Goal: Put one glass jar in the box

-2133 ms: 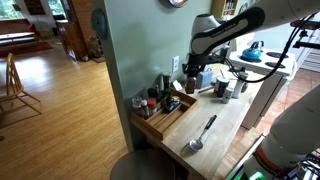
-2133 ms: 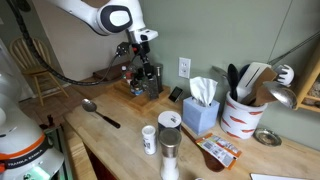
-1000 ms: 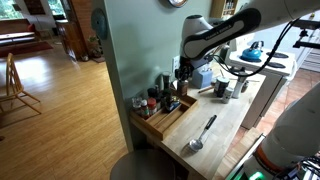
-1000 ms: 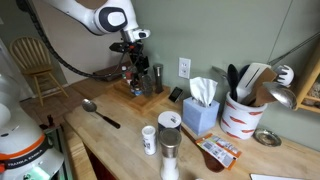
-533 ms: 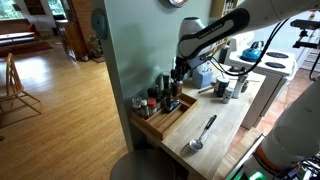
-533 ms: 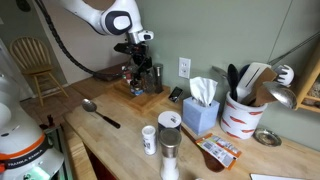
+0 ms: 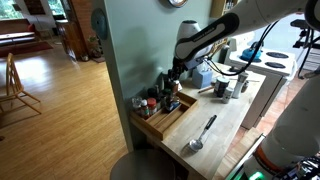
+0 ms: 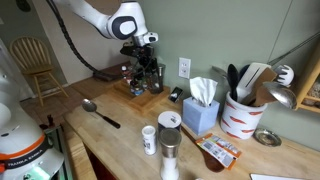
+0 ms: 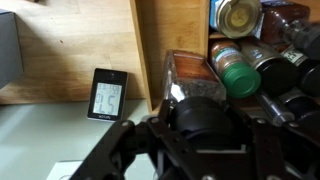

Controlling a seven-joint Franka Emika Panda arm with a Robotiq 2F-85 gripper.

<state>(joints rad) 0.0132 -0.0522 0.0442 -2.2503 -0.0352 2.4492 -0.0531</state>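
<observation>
My gripper [image 9: 205,128] is shut on a glass jar with a black lid [image 9: 203,115]; its glass body [image 9: 182,72] points into the near end of the box. The box [image 9: 150,45] is a long light-brown wooden tray that holds several other jars, one with a green lid [image 9: 236,68]. In both exterior views the gripper [image 7: 172,73] [image 8: 144,68] hangs low over the box [image 7: 168,120] [image 8: 142,95], at the end nearest the wall. Whether the held jar touches the box floor is hidden.
A small black digital display [image 9: 106,95] lies just outside the box. A metal spoon [image 7: 203,132] [image 8: 100,112] lies on the wooden counter. A tissue box [image 8: 201,108], a utensil crock [image 8: 243,112] and shakers [image 8: 169,145] stand further along.
The arm has carried the held jar sideways toward the jar-filled box by the wall and slightly lower. The gripper has stayed shut on it.
</observation>
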